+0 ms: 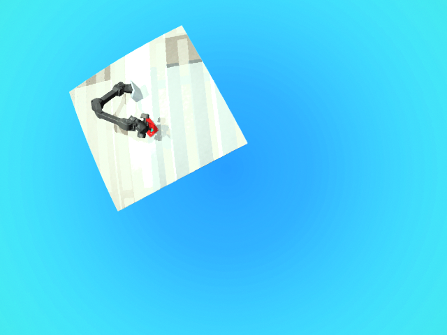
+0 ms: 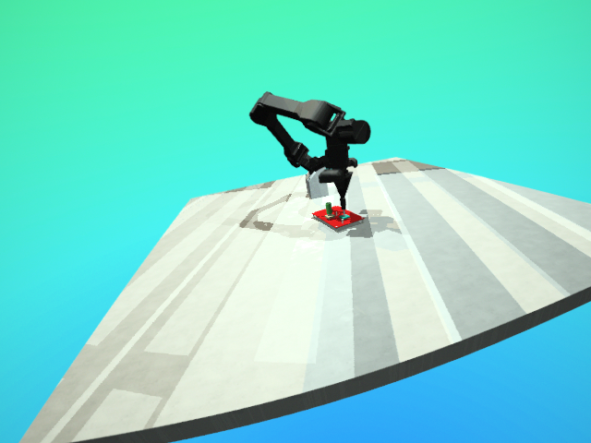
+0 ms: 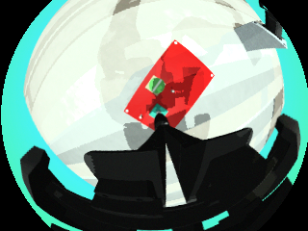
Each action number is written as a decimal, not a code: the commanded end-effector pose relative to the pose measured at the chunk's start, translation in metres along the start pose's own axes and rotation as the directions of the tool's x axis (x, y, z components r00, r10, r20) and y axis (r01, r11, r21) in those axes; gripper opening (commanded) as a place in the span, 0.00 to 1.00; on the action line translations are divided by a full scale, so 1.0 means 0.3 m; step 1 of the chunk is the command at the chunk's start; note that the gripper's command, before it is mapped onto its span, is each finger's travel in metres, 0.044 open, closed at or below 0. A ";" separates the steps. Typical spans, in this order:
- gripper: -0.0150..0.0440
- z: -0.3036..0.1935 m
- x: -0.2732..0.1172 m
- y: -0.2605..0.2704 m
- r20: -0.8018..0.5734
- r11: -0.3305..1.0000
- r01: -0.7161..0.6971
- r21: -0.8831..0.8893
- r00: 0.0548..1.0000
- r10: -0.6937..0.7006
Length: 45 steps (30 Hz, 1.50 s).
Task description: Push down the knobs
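Red circuit board on table | gripper closed, empty, above teal potentiometer | green knob stands tall, likely unpressed | seating unclear; release and retreat remain

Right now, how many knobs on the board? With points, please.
2. Green knob (image 2: 328,208) (image 3: 157,86) on the tan potentiometer (image 2: 329,217) (image 3: 149,82); black knob (image 2: 343,204) (image 3: 160,118) over the teal one (image 1: 151,130) (image 2: 344,217) (image 3: 157,111), partly blocked in the wrist view. I see no others; the top view hides part of the board.
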<state>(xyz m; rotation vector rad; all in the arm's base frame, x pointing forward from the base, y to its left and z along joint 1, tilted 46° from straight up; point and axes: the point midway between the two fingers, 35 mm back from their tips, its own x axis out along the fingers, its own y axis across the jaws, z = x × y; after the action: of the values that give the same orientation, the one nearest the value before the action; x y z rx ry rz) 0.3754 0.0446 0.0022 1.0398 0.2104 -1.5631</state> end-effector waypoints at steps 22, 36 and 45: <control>0.25 0.002 0.036 0.003 0.003 1.000 -0.005 -0.003 1.000 0.005; 0.25 0.002 0.047 0.003 0.004 1.000 -0.005 -0.003 1.000 0.005; 0.25 0.002 0.048 0.003 0.004 1.000 -0.005 -0.003 1.000 0.005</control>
<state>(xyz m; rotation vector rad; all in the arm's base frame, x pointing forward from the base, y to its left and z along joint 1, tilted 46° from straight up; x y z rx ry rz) 0.3761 0.0361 -0.0068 1.0343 0.2123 -1.5590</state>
